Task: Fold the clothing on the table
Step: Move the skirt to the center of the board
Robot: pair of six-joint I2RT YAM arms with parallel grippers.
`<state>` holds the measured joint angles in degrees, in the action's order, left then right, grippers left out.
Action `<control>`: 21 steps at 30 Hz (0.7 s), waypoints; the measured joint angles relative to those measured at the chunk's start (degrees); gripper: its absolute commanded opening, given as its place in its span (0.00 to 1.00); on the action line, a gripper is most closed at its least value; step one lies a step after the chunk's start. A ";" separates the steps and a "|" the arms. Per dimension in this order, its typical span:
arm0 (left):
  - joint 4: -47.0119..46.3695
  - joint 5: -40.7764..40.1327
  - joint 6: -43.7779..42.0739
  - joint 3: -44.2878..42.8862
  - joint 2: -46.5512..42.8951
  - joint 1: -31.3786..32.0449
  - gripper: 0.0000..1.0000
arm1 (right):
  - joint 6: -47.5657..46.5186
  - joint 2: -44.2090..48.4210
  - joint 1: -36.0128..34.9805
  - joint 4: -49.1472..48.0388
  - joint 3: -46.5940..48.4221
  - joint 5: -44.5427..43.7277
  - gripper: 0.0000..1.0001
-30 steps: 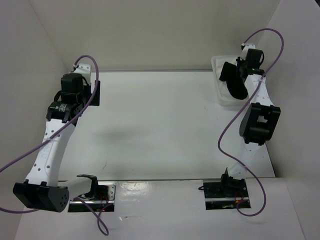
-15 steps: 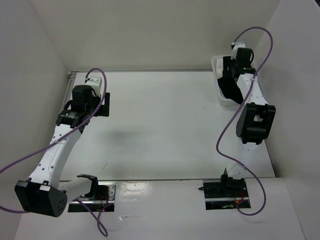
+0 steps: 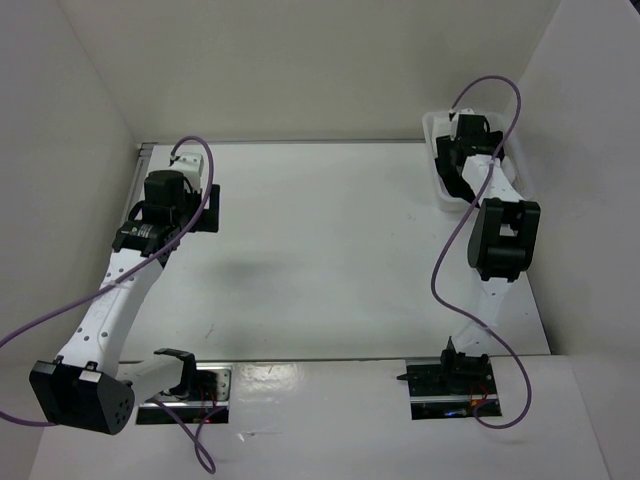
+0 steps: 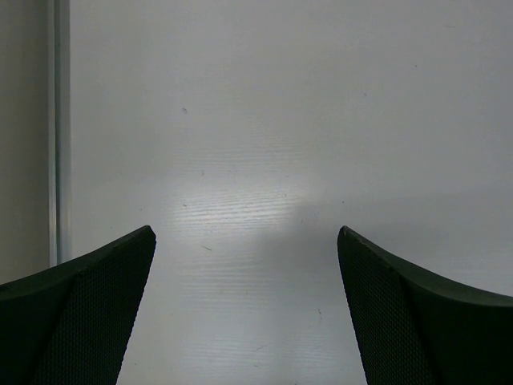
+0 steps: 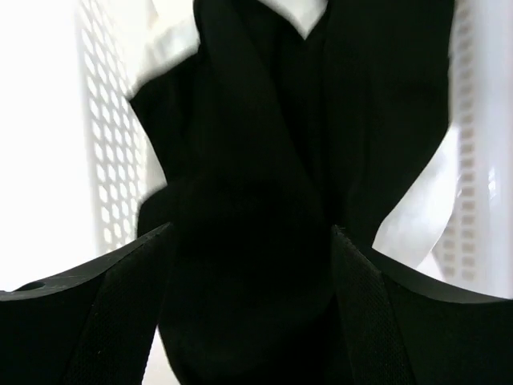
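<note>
Fingers of the right claw (image 5: 250, 234) stand wide apart, straddling the clothing (image 5: 264, 120) and gripping nothing, as far as I can judge (the black fabric lies bunched in the bin (image 5: 112, 160), not on the desk (image 3: 320, 230)). Closing here could snag the bin's lattice wall or drag up the white cloth (image 5: 417, 224). The left claw (image 4: 244, 241) gapes empty beside the rail (image 4: 56, 120); the bare desk between the arms leaves spreading room

White perforated links (image 3: 105, 305) are joined by black housings (image 3: 503, 238); purple cables (image 3: 436, 272) are attached. The left gripper (image 4: 244, 237) is given black meshed fingers (image 4: 80, 321).
</note>
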<state>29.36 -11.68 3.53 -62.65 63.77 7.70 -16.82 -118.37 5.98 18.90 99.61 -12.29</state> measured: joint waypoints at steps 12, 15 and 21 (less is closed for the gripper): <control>-0.09 0.13 -0.02 0.00 0.00 0.00 1.00 | -3.30 9.49 0.07 -0.81 -16.11 -2.93 0.77; -0.09 0.46 -0.02 0.00 0.00 0.00 1.00 | -4.13 15.72 0.07 -0.63 -20.63 -3.63 0.77; -0.09 1.14 -0.04 0.00 0.00 0.00 1.00 | -5.40 23.21 0.76 -1.55 -24.85 -4.48 0.77</control>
<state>29.28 -10.55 3.49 -62.65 63.77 7.70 -22.22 -95.15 6.74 17.34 74.76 -16.78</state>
